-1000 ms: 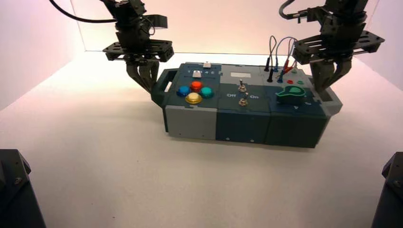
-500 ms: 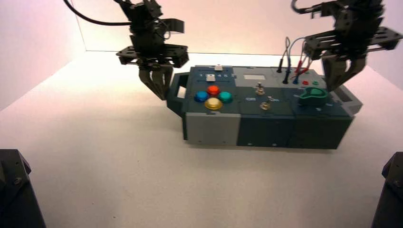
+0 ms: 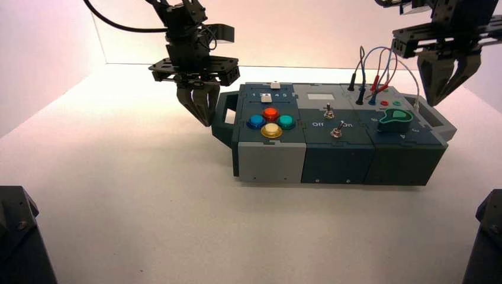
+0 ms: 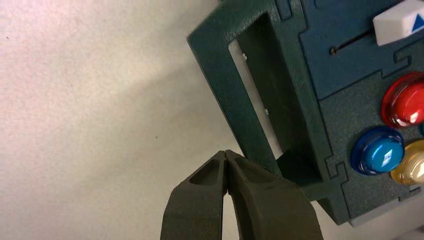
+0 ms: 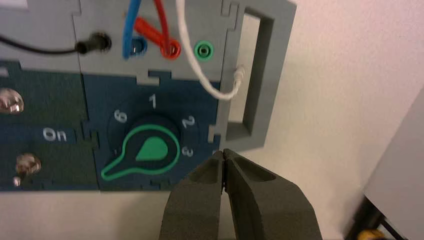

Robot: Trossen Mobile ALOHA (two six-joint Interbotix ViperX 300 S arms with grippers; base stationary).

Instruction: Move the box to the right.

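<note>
Most of the shove looks done to you already, though how far right the box (image 3: 334, 139) is meant to end up cannot be judged from here. Start nearest you: the box's front face, with its light grey panel (image 3: 270, 163) at the left-hand section, sits on the white table (image 3: 148, 207), right of the table's middle. On top of the box you can see the 4 round buttons (image 3: 270, 121), the 2 toggle switches (image 3: 331, 121) in the middle section, and the green knob (image 3: 395, 120) on the right section, with the looped wires (image 3: 373, 68) behind the knob. The left gripper (image 3: 200, 108) hangs just beside the box's left handle (image 3: 225, 115), its fingers (image 4: 235, 200) pressed together; the left wrist view shows the tips right at the handle's outer corner, touching or nearly so. Beyond the box's right end, the right gripper (image 3: 445, 80) is raised above the right handle (image 3: 435, 118), clear of it, and its fingers (image 5: 235, 195) are also pressed together in the right wrist view. Compared with 1 second ago, the box has slid well to the right and swung slightly, the left gripper has followed it, and the right gripper has lifted off the right end.
</note>
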